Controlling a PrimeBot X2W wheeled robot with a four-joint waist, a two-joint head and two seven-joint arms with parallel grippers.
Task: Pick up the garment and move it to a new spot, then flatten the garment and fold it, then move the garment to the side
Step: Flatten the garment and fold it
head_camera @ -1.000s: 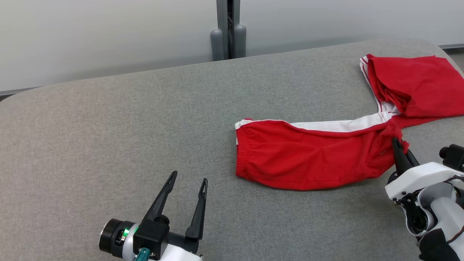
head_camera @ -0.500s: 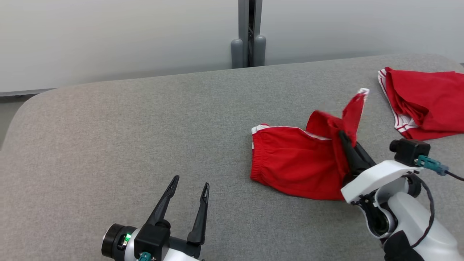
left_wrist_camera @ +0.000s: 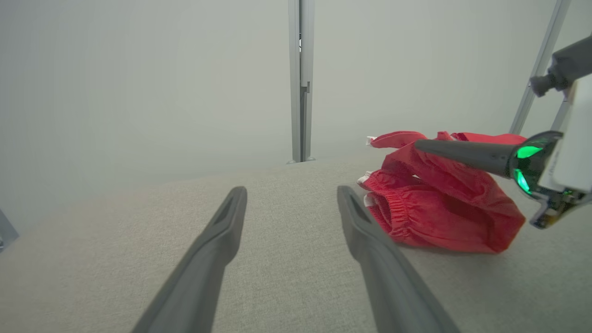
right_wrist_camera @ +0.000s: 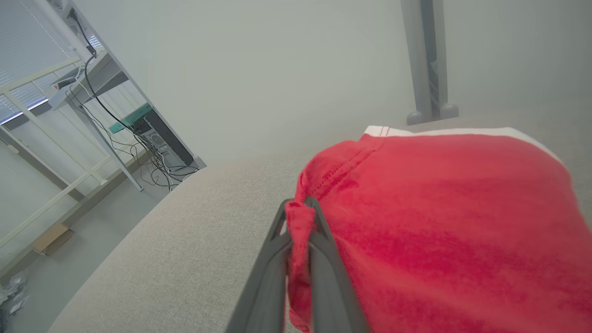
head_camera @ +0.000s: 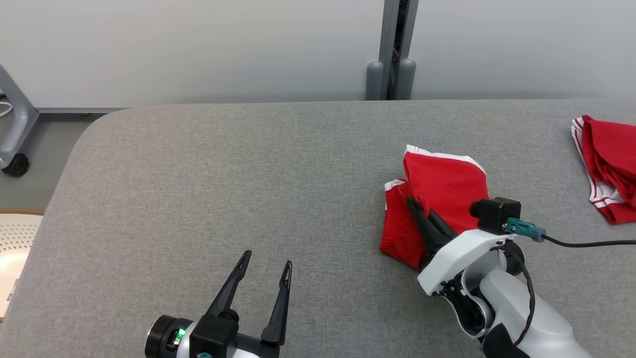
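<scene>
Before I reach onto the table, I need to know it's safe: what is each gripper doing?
Left gripper: open, holding nothing.
Right gripper: shut on the red garment.

The left tool (head_camera: 267,258) and the right tool (head_camera: 412,201) are each made of two long, dark, tapering fingers (left_wrist_camera: 219,249), slotted near the tips. The right wrist is cased in a smooth white shell (head_camera: 457,256), on which a black block (head_camera: 494,215), possibly a camera, is mounted. A teal plug (head_camera: 521,229) and a black cable (head_camera: 581,243) are attached to it. A green lamp (head_camera: 180,333) is set beside the left wrist's black collar (head_camera: 156,340).
</scene>
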